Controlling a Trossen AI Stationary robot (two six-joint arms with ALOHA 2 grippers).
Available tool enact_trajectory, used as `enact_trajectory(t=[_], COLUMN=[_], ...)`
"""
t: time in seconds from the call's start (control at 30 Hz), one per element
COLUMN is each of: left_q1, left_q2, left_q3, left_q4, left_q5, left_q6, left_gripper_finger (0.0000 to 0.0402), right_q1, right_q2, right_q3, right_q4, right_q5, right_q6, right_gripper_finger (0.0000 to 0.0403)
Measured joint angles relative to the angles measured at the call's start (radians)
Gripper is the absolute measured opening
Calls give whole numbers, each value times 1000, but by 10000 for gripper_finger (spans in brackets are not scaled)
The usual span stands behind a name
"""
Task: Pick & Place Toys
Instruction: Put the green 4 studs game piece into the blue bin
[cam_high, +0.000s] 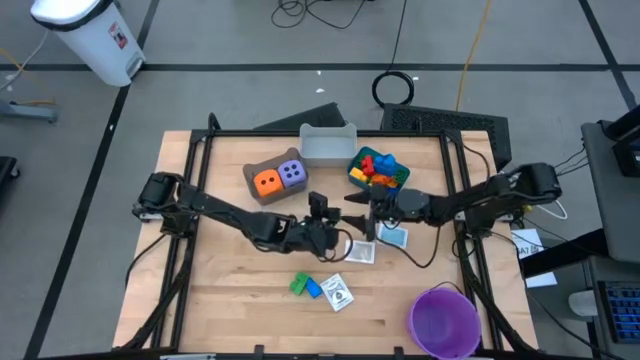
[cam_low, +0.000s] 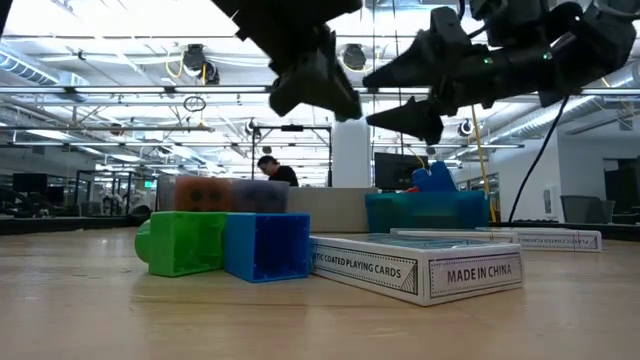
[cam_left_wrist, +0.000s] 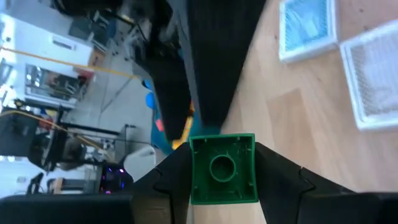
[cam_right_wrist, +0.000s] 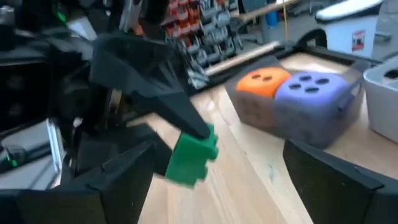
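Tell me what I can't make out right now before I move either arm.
- High view: the green brick in the left gripper is hidden under both grippers meeting at table centre.
- Low view: the dice in the brown bin are blurred behind the green and blue bricks.
- Right wrist view: right gripper open; motion blur hides whether it touches the brick.

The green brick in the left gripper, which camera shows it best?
Left wrist view: the green brick is close and clear, clamped between the left gripper's fingers. Right wrist view shows it smaller and blurred. High and low views hide it behind the arms.
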Motion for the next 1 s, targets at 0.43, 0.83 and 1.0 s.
enact_trajectory(t=[0.43, 0.83, 1.0], left_q1=[1, 1, 1], left_q2=[0, 2, 2], left_q3=[2, 2, 9], left_q4=[40, 41, 91], left_q5=[18, 11, 15], left_q6=[52, 55, -163], left_gripper_finger=[149, 151, 193], right_q1=[0, -3, -21], right_q2=[123, 123, 121], right_q3=[37, 36, 36], right_q4=[158, 130, 121], right_q5=[-55, -87, -110], right_q6=[45, 69, 16], right_gripper_finger=[281, 98, 92])
